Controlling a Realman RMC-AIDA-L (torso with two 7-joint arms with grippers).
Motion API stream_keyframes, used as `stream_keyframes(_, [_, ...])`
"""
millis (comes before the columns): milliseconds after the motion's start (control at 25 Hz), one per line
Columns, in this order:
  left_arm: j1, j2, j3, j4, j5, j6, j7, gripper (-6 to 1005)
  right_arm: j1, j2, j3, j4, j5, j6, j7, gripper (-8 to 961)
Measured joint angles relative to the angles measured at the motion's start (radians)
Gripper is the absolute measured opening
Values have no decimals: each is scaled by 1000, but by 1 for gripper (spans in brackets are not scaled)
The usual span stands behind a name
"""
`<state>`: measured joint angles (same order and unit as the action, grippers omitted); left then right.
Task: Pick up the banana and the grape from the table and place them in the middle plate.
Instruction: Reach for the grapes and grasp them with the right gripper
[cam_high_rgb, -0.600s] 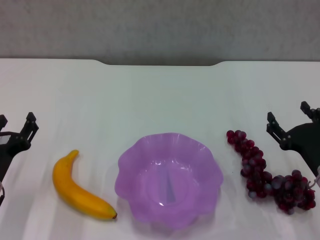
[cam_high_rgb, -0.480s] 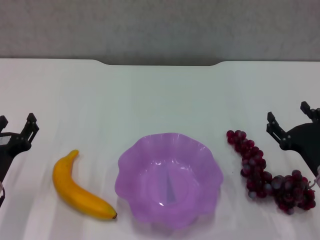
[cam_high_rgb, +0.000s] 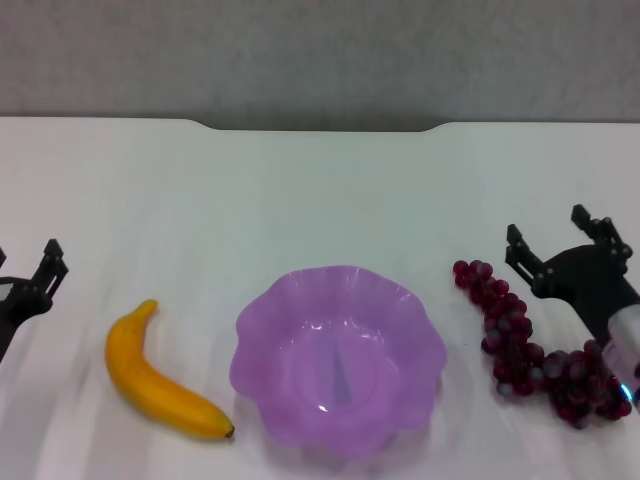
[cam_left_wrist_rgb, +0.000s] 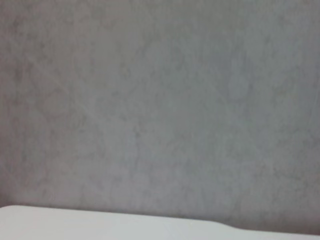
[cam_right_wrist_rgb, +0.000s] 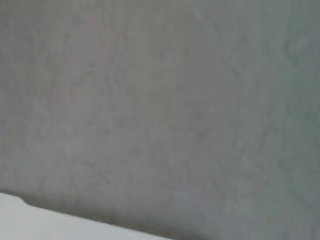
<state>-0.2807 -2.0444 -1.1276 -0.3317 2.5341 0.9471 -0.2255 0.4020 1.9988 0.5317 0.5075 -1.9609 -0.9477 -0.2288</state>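
Plate (cam_high_rgb: 338, 360): mid-table, empty.
Banana (cam_high_rgb: 160, 378): on table (cam_high_rgb: 320, 200), left of plate.
Grape (cam_high_rgb: 535, 345): on table, right of plate.
Right gripper (cam_high_rgb: 558, 243): spread, empty, just beside grape.
Left gripper (cam_high_rgb: 22, 280): spread, empty, near banana.
Nothing placed; both picks outstanding.

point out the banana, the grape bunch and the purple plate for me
banana (cam_high_rgb: 150, 380), head view, middle of its curved yellow body
grape bunch (cam_high_rgb: 512, 335), head view, middle of the dark red cluster
purple plate (cam_high_rgb: 262, 318), head view, bare scalloped rim on its left side
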Motion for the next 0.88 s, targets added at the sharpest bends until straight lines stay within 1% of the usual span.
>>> stream_keyframes(80, [0, 1, -2, 9, 0, -5, 0, 756, -26, -14, 58, 84, -2, 77, -72, 843])
stream_keyframes(160, [-1, 1, -2, 13, 0, -5, 0, 756, -72, -30, 159, 209, -1, 205, -209, 841])
stream_keyframes(200, [-3, 1, -3, 14, 0, -5, -1, 756, -101, -35, 218, 277, -1, 278, -280, 840])
stream_keyframes(240, [-4, 1, -3, 14, 0, -5, -1, 756, -128, -35, 274, 334, 0, 347, -345, 839])
stream_keyframes(280, [-5, 1, -3, 15, 0, -5, 0, 756, -159, -33, 335, 392, 0, 419, -410, 838])
stream_keyframes(360, [-6, 1, -3, 15, 0, -5, 2, 756, -211, -17, 443, 495, -2, 551, -510, 835])
stream_keyframes(440, [-6, 1, -3, 16, 0, -6, 3, 756, -244, -2, 527, 570, -1, 677, -575, 833])
stream_keyframes(520, [-6, 1, -3, 17, 0, -8, 3, 756, -259, 3, 601, 625, 1, 832, -596, 831])
stream_keyframes(720, [-9, 1, -3, 17, 0, -15, 4, 756, -242, 1, 785, 690, -3, 1204, -529, 826])
stream_keyframes(880, [-12, 1, -3, 17, 0, -20, 4, 756, -213, 0, 902, 703, -18, 1417, -469, 822])
